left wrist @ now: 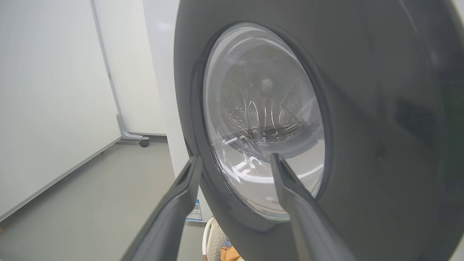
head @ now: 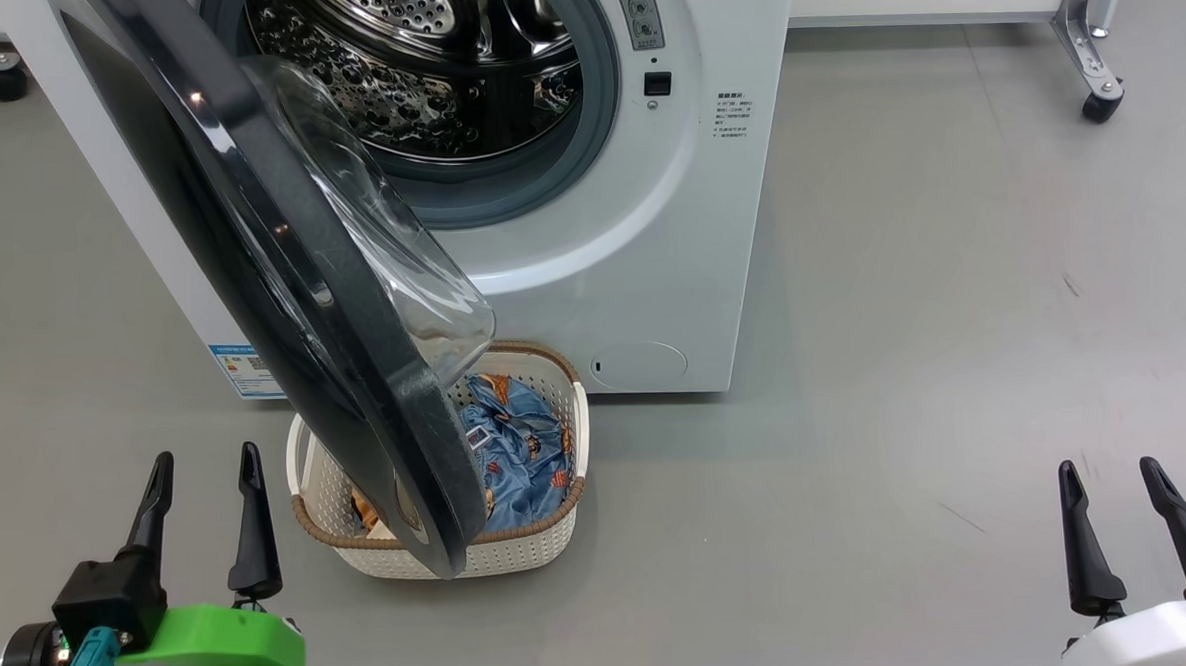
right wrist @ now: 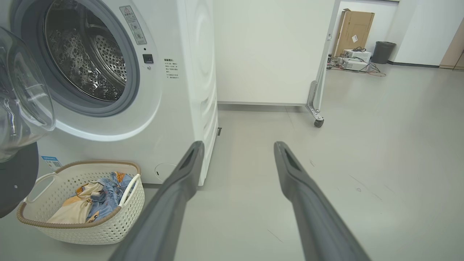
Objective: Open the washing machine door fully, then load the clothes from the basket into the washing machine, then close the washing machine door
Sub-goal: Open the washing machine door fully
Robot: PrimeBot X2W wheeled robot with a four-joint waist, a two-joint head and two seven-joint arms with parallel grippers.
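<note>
We see door (head: 292,316) half open off washing machine (head: 639,251), overhanging basket (head: 523,556) and clothes (head: 523,446) at machine's foot. Our left hand (head: 205,453), spread and empty, lies nearer, facing door's outer side; we judge door must swing wider first. Our right hand (head: 1107,466), spread, empty, well right of machine.

We see the washing machine door (head: 279,257) swung out from the washing machine (head: 648,220), its lower edge over the basket (head: 523,556), which holds the clothes (head: 528,446). Our left gripper (head: 206,455) hovers facing the door's outer side, fingers apart and empty. Our right gripper (head: 1107,466) is well apart from it, likewise spread.
</note>
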